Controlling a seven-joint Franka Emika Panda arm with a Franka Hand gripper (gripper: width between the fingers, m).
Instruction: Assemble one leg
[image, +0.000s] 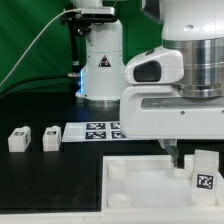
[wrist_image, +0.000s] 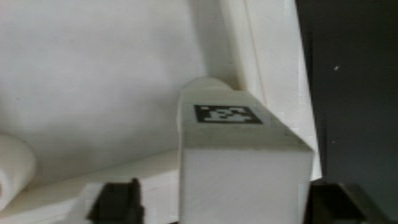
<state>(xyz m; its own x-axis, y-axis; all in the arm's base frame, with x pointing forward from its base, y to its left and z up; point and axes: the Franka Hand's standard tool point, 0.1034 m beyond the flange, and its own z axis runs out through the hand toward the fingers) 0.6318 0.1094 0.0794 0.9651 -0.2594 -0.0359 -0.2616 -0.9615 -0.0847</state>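
Note:
A white leg (image: 205, 171) with a black-and-white tag stands upright at the near corner of the large white tray-like piece (image: 140, 190), on the exterior view's right. My gripper (image: 187, 158) is down around it. In the wrist view the leg (wrist_image: 240, 150) lies between my fingers, its tagged end at the tray's corner wall (wrist_image: 267, 50). My gripper (wrist_image: 226, 205) is open: one finger (wrist_image: 333, 203) sits against the leg, and the other finger (wrist_image: 121, 203) stands a small gap off it. Two more legs (image: 18, 139) (image: 51, 136) stand on the table at the exterior view's left.
The marker board (image: 100, 130) lies behind the tray. The arm's base (image: 100, 60) stands further back with a cable beside it. A round corner socket (wrist_image: 15, 170) rises from the tray floor near the held-between leg.

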